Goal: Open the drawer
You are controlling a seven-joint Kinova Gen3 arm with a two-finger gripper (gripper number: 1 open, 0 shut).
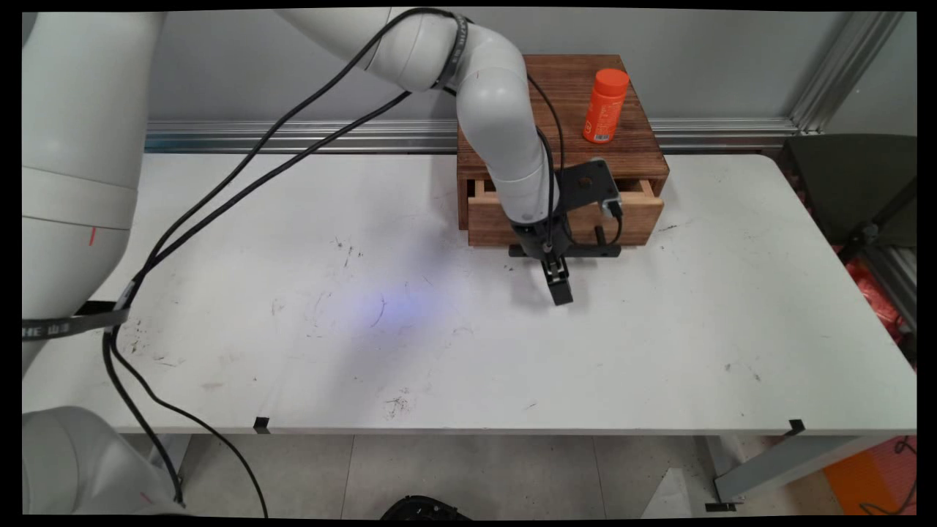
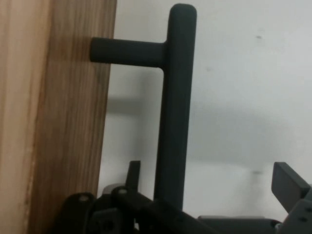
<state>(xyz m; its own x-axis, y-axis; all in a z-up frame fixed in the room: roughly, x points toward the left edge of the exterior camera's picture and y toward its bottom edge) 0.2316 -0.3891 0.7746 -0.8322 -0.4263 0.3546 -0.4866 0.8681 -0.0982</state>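
While the gripper (image 1: 558, 282) hangs with fingers spread apart around the black drawer handle (image 2: 173, 112), gripping nothing, the wooden drawer box (image 1: 629, 157) sits at the tabletop's (image 1: 366, 329) 12 o'clock edge, drawer slightly open, an orange bottle (image 1: 605, 105) on top.

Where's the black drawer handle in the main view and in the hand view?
Main view: the drawer handle lies low across the wooden drawer front, right of centre, behind the gripper.
Hand view: it runs up the centre.
Shared landmark: the drawer front at the hand view's left edge.
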